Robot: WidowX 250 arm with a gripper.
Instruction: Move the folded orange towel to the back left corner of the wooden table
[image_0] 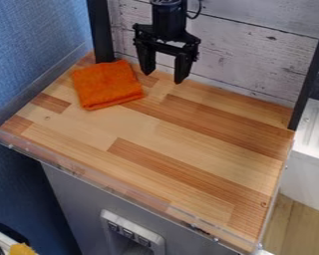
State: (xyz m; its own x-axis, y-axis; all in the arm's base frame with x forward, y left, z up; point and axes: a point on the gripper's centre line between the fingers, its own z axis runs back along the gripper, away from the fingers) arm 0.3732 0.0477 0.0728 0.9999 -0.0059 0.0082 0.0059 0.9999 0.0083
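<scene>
The wooden tabletop (163,139) is big and stripy. The black gripper (163,78) hangs at its 12 o'clock, with its two fingers wide apart. A folded orange cloth (107,85) lies at 11 o'clock, near the gripper.

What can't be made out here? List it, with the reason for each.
All in the camera view:
- Underside and inner layers of the orange cloth: hidden by its top layer.
- Rest of the arm above the gripper: cut off by the top edge.
- Full shape of the yellow thing: cut off by the bottom edge.
</scene>
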